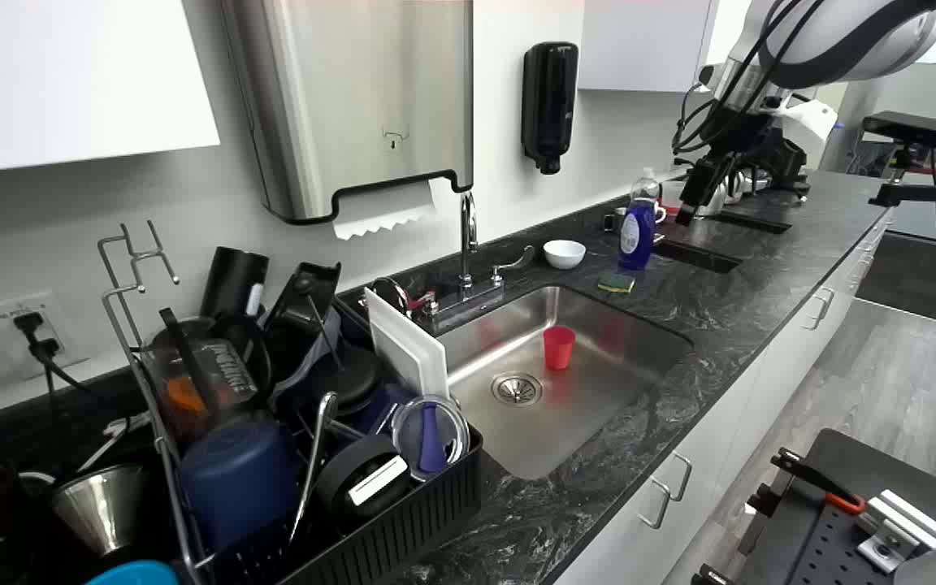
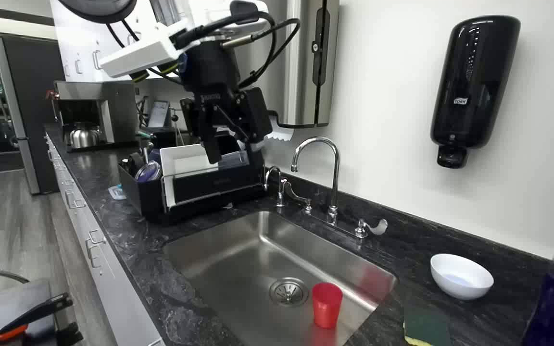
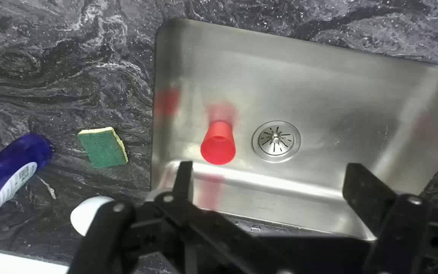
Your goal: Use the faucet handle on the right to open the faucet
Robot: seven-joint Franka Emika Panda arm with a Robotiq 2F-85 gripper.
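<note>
Tool (image 3: 268, 173) — spread wide — partly hides the bowl (image 3: 85, 215) in wrist view.

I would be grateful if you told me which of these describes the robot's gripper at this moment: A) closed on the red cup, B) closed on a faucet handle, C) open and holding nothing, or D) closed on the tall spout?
C, as the wrist view shows the gripper spread wide with nothing held, and both exterior views show the faucet handle beside the white bowl standing apart from it.
</note>
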